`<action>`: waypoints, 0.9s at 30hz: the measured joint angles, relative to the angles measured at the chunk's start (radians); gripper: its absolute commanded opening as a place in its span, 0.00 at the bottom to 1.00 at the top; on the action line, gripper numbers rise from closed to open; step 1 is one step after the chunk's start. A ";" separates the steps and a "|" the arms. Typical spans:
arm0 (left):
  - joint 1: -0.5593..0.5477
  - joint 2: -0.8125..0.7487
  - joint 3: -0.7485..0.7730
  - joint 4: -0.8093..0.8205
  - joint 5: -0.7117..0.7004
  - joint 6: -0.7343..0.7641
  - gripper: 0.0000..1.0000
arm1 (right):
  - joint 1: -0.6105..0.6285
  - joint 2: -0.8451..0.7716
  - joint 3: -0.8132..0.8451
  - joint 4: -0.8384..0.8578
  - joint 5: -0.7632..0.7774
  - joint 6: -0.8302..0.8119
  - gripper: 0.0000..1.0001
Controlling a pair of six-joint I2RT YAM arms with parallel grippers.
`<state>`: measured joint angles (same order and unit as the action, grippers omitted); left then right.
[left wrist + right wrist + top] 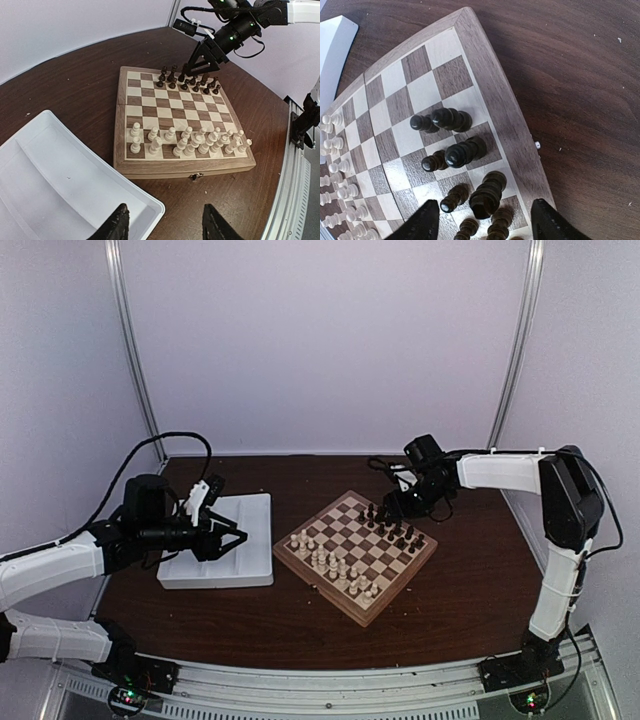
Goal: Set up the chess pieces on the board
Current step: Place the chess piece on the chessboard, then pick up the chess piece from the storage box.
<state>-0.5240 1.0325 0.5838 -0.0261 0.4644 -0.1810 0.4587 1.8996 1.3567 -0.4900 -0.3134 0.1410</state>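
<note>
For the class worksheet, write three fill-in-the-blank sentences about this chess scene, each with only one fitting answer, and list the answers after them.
1. The dark chess pieces stand along the edge of the board under the ____ gripper.
2. The left gripper hangs above the white ____.
3. The right gripper has its jaws ____, with a dark piece upright between them.
Missing words: right; tray; open.

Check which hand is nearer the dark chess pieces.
Right. The right hand hangs directly over the dark chess pieces at one edge of the board. The left hand sits over the white tray, beside the board.
</note>
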 measured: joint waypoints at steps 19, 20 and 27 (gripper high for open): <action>0.144 0.089 0.185 -0.272 -0.437 -0.130 0.38 | -0.001 -0.256 -0.003 -0.010 0.029 -0.042 0.74; 0.180 0.108 0.196 -0.286 -0.448 -0.153 0.38 | -0.001 -0.279 -0.008 -0.006 0.027 -0.041 0.74; 0.323 0.271 0.286 -0.373 -0.507 -0.246 0.26 | -0.001 -0.381 -0.051 0.012 0.013 -0.041 0.74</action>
<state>-0.2012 1.3037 0.8696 -0.3988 -0.0425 -0.4267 0.4580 1.5181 1.3056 -0.4782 -0.3004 0.0998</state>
